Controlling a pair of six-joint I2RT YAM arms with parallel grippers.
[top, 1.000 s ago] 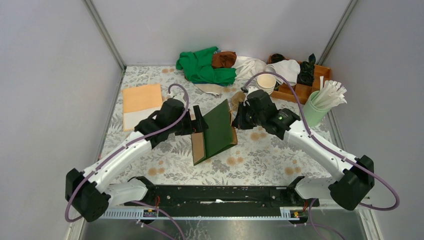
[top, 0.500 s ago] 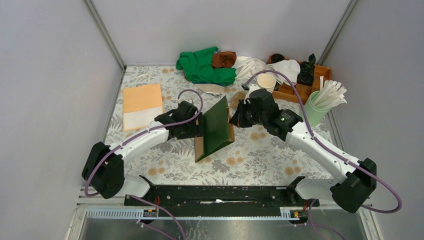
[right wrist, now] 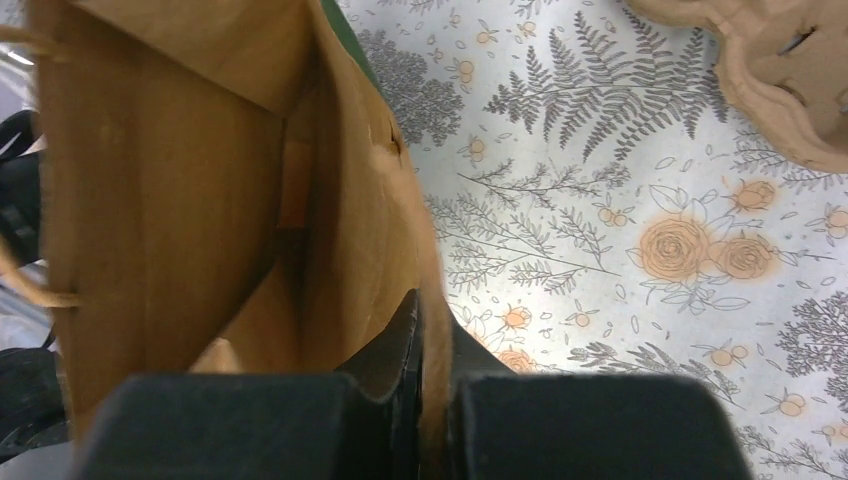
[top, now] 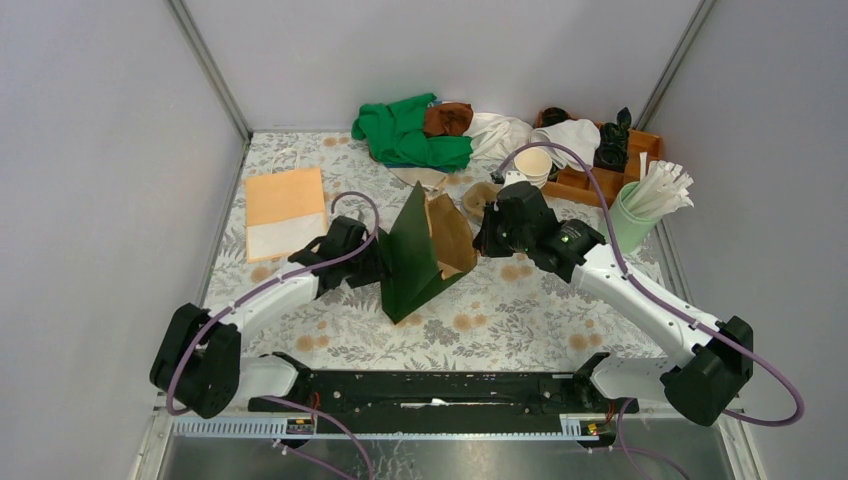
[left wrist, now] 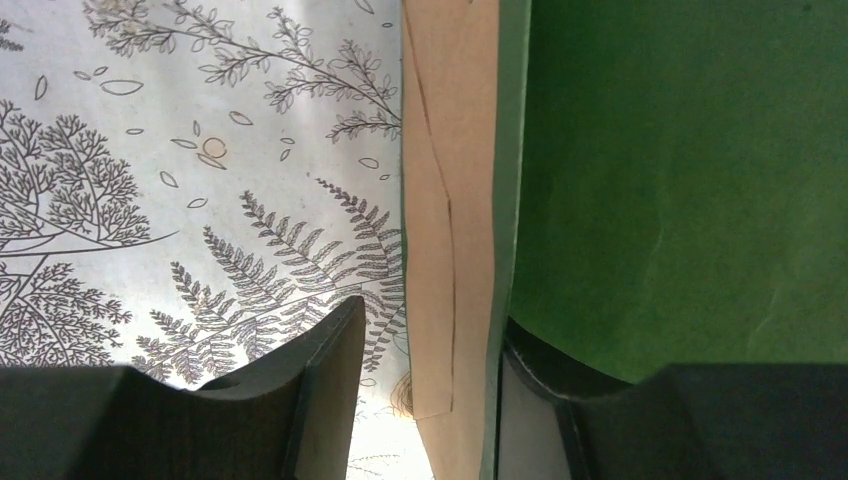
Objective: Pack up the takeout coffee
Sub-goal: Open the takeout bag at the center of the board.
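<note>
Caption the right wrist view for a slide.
Right gripper pinching one edge of the open paper bag over a floral tablecloth.

Robot lab cell dressed as a coffee counter
Plain grey walls (top: 100, 150) on aluminium posts (top: 208, 68) and 2 arms (top: 640, 300) bolted to a black rail (top: 430, 388) say lab; the floral tablecloth (top: 520, 320), paper bag (top: 410, 255), stacked paper cups (top: 533, 165), straws (top: 665, 185) and wooden tray (top: 600, 185) mimic a takeaway café

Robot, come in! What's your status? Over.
Left gripper open astride bag edge. Right gripper shut on bag wall. Lidded coffee cup not made out. Nothing blocking the bag mouth.
</note>
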